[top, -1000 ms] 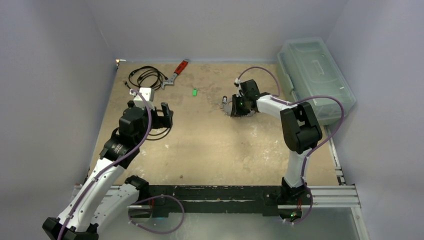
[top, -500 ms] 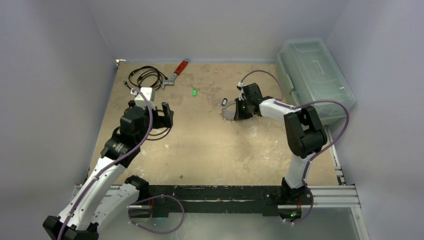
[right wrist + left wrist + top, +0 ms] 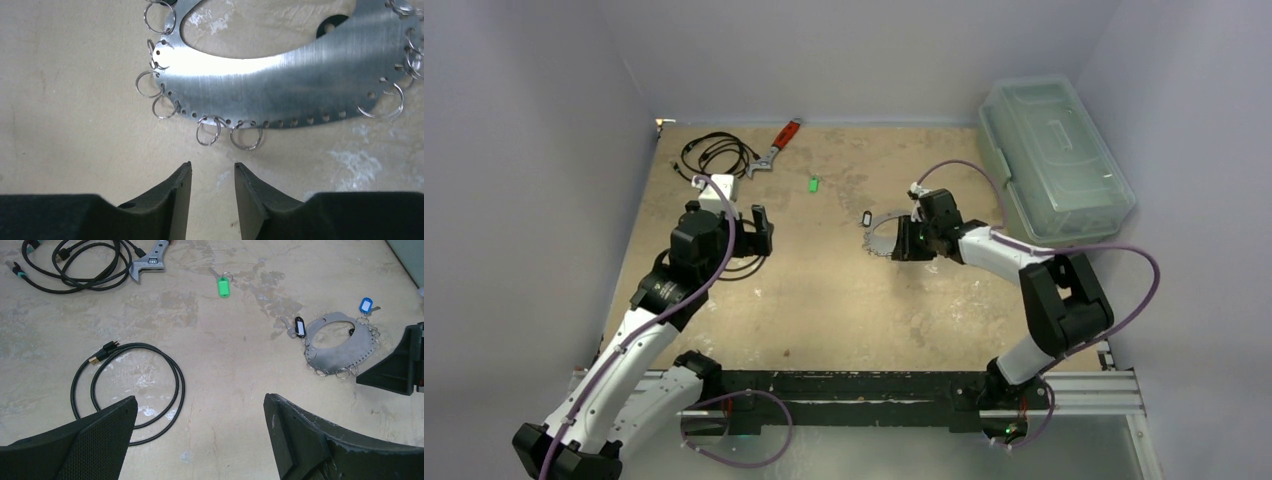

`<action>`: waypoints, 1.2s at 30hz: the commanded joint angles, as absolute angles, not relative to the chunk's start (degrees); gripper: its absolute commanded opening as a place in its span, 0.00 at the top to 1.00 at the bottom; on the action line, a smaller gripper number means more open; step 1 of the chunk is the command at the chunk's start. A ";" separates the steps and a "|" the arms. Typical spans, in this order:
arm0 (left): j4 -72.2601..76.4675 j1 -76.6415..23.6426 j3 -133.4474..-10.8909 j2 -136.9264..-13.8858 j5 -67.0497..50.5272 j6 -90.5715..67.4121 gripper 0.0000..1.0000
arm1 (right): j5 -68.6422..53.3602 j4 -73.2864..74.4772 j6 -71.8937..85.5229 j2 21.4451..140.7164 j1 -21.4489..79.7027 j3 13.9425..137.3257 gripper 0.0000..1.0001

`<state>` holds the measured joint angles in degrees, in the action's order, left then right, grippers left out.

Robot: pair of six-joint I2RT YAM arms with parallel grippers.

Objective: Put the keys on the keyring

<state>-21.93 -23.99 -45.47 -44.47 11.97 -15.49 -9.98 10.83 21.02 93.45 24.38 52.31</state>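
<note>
Evidently the right gripper (image 3: 212,169) had drawn back toward the arm bases within the last second. The keyring (image 3: 345,352) had come with it and lay a little nearer on the worktop (image 3: 824,300) than before. The jaws stood narrowly parted with nothing between them, and the keyring's edge of small split rings lay just beyond the fingertips, not touching. I judged that a drag and release to reposition the keyring, not a threading step. The dark key (image 3: 299,326) and the blue key (image 3: 365,305) sat at its rim (threaded or not, I could not tell). The green key (image 3: 223,287) lay well apart, still to be fetched. The left gripper (image 3: 200,400) hovered wide and empty over the coiled cable (image 3: 181,387).
</note>
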 commanded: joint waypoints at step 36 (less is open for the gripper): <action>-20.30 -23.55 -45.28 -44.30 12.86 -15.91 0.04 | -9.16 -16.75 45.94 88.75 24.52 36.95 0.64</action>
<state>-21.93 -23.99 -45.41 -44.99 12.82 -15.49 -11.46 -15.07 46.65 90.37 24.38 37.21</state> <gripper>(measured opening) 0.958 0.354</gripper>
